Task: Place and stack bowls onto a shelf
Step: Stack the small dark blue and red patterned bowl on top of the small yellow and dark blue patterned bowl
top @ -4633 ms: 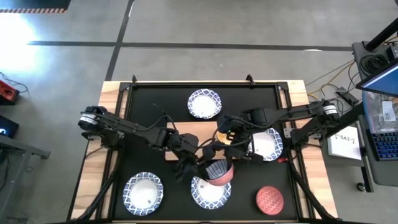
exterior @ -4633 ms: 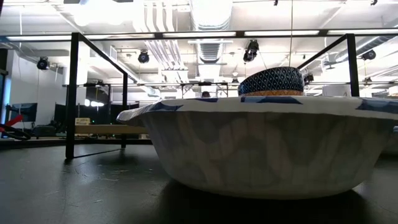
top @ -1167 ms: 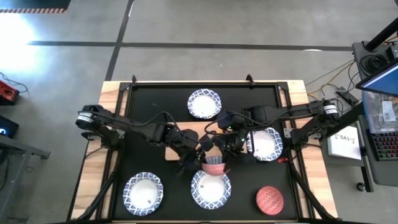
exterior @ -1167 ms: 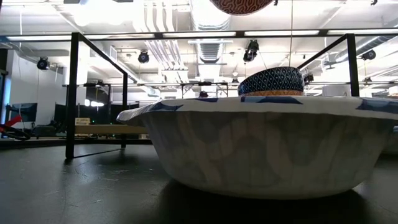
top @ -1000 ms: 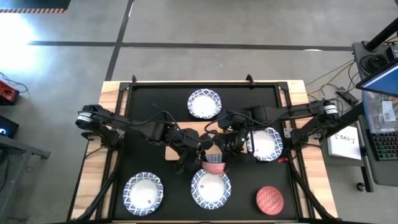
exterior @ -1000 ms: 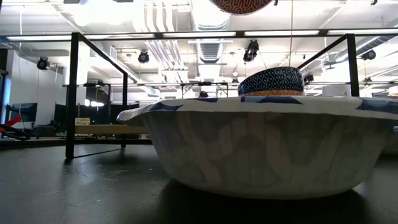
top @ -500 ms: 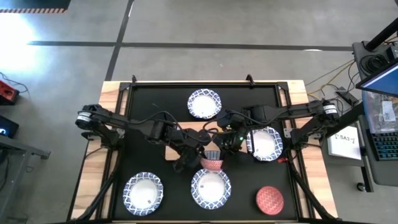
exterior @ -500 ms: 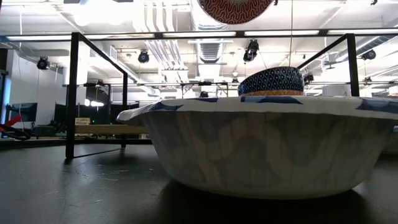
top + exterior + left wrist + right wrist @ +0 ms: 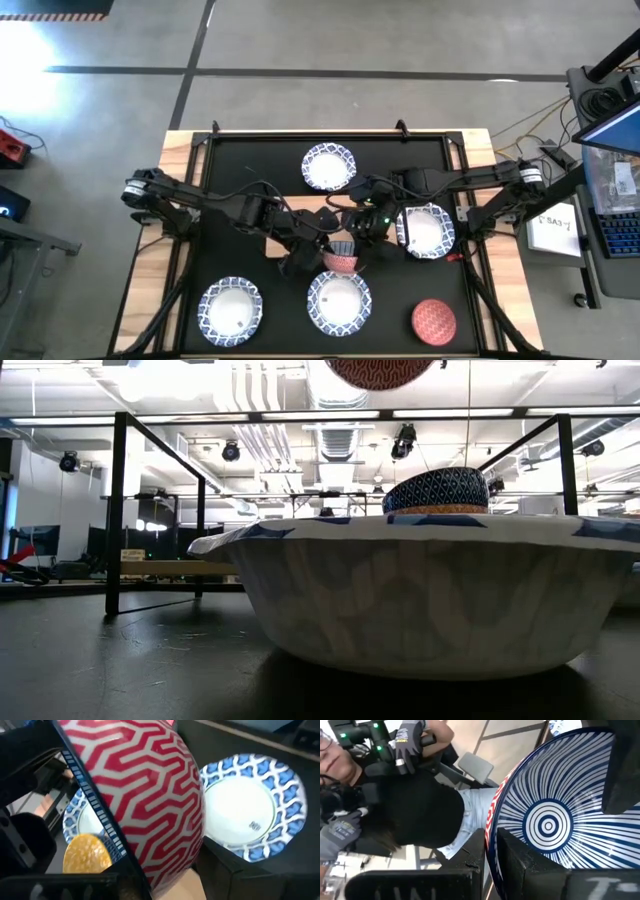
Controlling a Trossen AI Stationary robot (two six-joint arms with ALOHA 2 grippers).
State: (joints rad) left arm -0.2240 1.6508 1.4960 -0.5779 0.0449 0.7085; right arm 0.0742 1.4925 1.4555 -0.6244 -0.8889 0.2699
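Note:
A small bowl (image 9: 342,260), red-and-white maze pattern outside and blue stripes inside, hangs in the air at the table's middle between both grippers. It is tipped, with its mouth toward the far edge. Its red underside shows at the top of the low view (image 9: 385,370). My left gripper (image 9: 318,250) stands on its left and my right gripper (image 9: 362,240) on its right; both are shut on it. The wooden shelf (image 9: 305,211) lies under the arms. On it sit a small blue bowl (image 9: 436,488) and an orange one (image 9: 85,854). My left gripper (image 9: 145,882) has the bowl's wall between its two fingers; the striped rim (image 9: 117,845) runs down between them and the red outer side (image 9: 165,820) faces one finger. The bowl is lifted clear and tipped. My right gripper (image 9: 485,867) pinches the bowl's rim (image 9: 492,840), one finger (image 9: 530,865) inside on the striped inner wall and one outside. It comes from the table's right. The bowl is clear of the table.
Wide blue-and-white bowls rest on the black tabletop: far centre (image 9: 329,166), right (image 9: 428,230), near left (image 9: 230,310) and near centre (image 9: 338,303), the last filling the low view (image 9: 410,595). A speckled red bowl (image 9: 434,320) sits near right. A gloved person (image 9: 405,815) shows in the right wrist view.
Both grippers have carried the red bowl a little toward the far edge, over the shelf's near side. In the low view it dipped lower half a second ago and has risen again. Neither hold has visibly changed.

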